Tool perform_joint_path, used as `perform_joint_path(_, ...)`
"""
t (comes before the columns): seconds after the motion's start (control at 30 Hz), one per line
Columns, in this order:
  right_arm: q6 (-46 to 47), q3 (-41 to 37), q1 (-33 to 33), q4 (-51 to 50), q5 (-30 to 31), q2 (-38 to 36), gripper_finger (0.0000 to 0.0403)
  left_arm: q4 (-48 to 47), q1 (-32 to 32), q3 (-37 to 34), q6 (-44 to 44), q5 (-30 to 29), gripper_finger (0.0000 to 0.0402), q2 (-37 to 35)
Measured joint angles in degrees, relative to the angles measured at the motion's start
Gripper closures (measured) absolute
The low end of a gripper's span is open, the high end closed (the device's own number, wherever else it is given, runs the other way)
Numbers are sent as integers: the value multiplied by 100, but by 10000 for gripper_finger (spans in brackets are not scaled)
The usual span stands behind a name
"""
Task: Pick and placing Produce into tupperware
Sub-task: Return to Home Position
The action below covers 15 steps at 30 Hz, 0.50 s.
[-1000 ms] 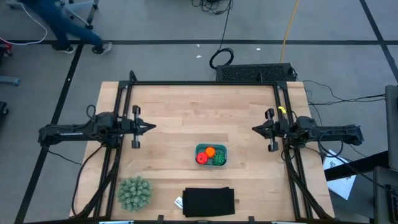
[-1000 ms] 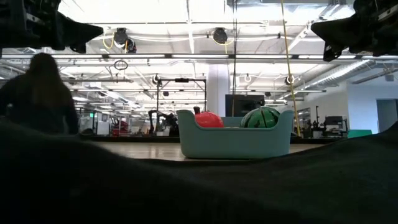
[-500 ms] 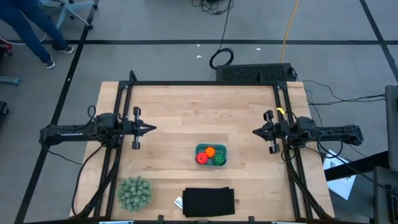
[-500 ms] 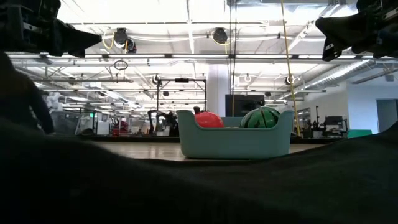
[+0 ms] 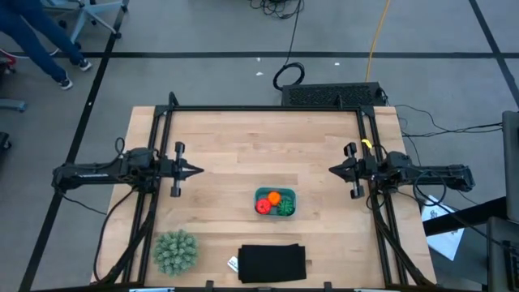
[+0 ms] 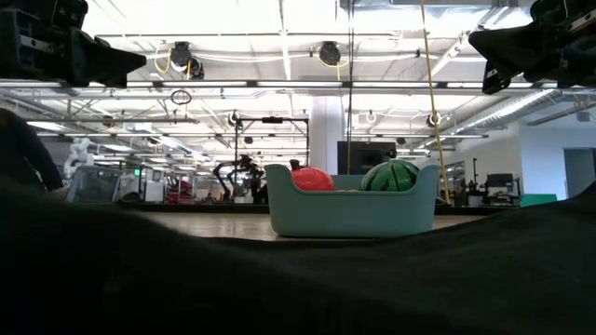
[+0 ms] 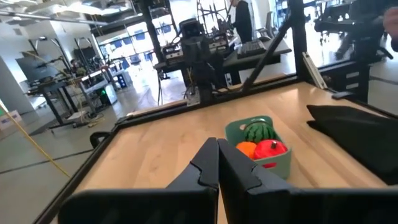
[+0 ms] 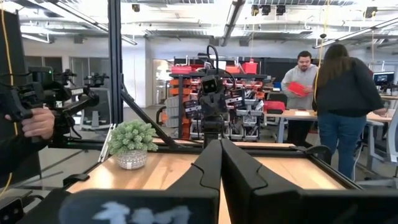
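Both arms level, tips facing inward.
Dark six-joint left arm [image 5: 122,169] and right arm [image 5: 413,170] held high, well apart; jaws pressed together on both.

pale wooden plank table [image 5: 259,154], rectangular, edged with a black metal frame [image 5: 268,109].

landmark: small teal-blue plastic container with rounded corners [image 5: 276,203], sitting flat on the wood at about mid-width.

- flat black rectangular mat [image 5: 272,263]: front-edge side of the container, near it but apart.
- small white tag [image 5: 233,264]: front-left of the container, at the mat's left end.
- large pale green spiky ball [image 5: 175,251]: well to the container's left and further forward, by the front left corner. right wrist view shows it resting on a whitish base.
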Motion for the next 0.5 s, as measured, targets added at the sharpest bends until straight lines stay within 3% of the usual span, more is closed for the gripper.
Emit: perform_joint_path(0.5,151,-4,-29,-329,15,-407,403,-688,-10,2,-243,-205,401,-914)
